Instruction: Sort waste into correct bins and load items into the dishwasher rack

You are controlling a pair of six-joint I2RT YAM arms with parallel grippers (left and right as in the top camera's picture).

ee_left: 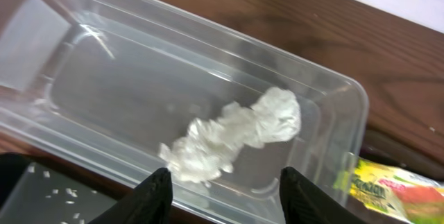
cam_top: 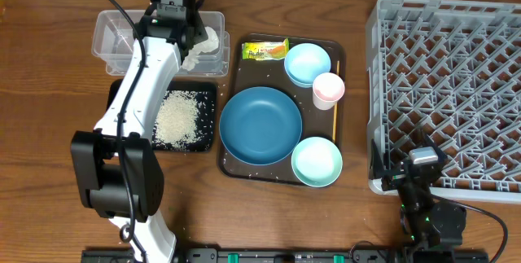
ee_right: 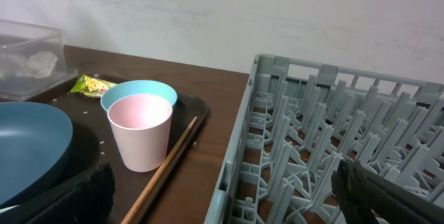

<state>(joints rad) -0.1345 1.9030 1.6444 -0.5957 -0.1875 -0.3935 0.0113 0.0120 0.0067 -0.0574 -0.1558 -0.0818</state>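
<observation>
My left gripper (cam_top: pixel 198 45) (ee_left: pixel 229 186) hangs open over the clear tub (cam_top: pixel 114 35) (ee_left: pixel 139 78). The crumpled white tissue (cam_top: pixel 210 41) (ee_left: pixel 236 130) lies loose on the tub's floor, just beyond the fingertips. Rice grains (cam_top: pixel 177 119) are heaped in the black tray (cam_top: pixel 208 92). On the brown tray (cam_top: pixel 244 168) sit the yellow-green wrapper (cam_top: pixel 265 50) (ee_left: pixel 392 186), a dark blue plate (cam_top: pixel 260 124) (ee_right: pixel 28 141), two pale blue bowls (cam_top: pixel 307 63) (cam_top: pixel 317 161), the pink cup (cam_top: pixel 328 89) (ee_right: pixel 141 130) and an orange stick (cam_top: pixel 335 120) (ee_right: pixel 166 165). My right gripper (cam_top: pixel 411 173) (ee_right: pixel 225 196) is wide open and holds nothing at the grey rack's (cam_top: pixel 448 92) (ee_right: pixel 312 127) near-left corner.
The left arm's white link (cam_top: pixel 138 84) crosses above the black tray and the tub's near wall. The rack fills the right side of the table. Bare wood separates the brown tray from the rack. A few stray grains lie on the brown tray.
</observation>
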